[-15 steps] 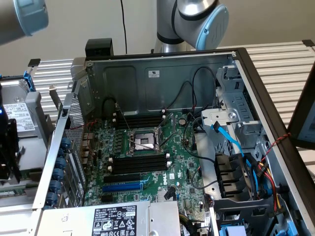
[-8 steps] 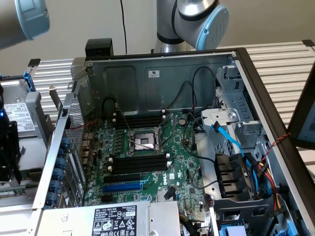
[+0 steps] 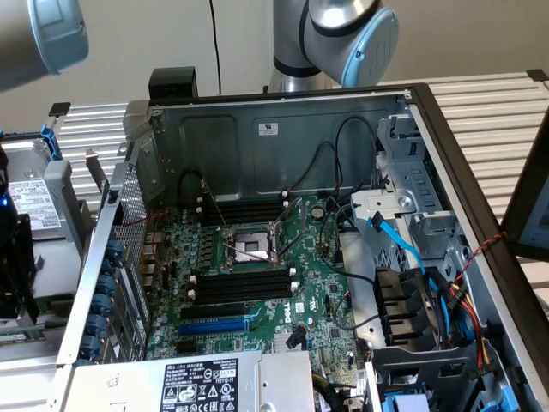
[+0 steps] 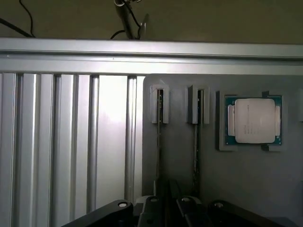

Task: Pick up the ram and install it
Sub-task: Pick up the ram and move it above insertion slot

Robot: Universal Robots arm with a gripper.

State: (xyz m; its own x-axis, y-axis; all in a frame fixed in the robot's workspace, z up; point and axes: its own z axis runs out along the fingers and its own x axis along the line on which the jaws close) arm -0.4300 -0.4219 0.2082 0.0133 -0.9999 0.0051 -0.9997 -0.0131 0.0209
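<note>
Two ram sticks stand on edge in pale holders on a grey tray (image 4: 246,179), seen as thin dark lines: one ram (image 4: 159,142) and a second ram (image 4: 196,142) beside it. My gripper (image 4: 166,208) shows as black parts hanging just over the near end of the first stick. In the exterior view the open computer case holds the green motherboard (image 3: 317,292), with empty black memory slots (image 3: 244,287) on one side of the processor socket (image 3: 249,249) and more black slots (image 3: 244,210) on its other side. The arm's blue-capped joint (image 3: 51,34) reaches off to the exterior view's left.
A processor chip (image 4: 254,120) sits in its own holder on the tray next to the sticks. Ribbed aluminium table rails (image 4: 71,142) run beside the tray. Inside the case are a blue slot (image 3: 213,326), loose cables (image 3: 403,249), drive bays (image 3: 403,154) and the power supply (image 3: 197,386).
</note>
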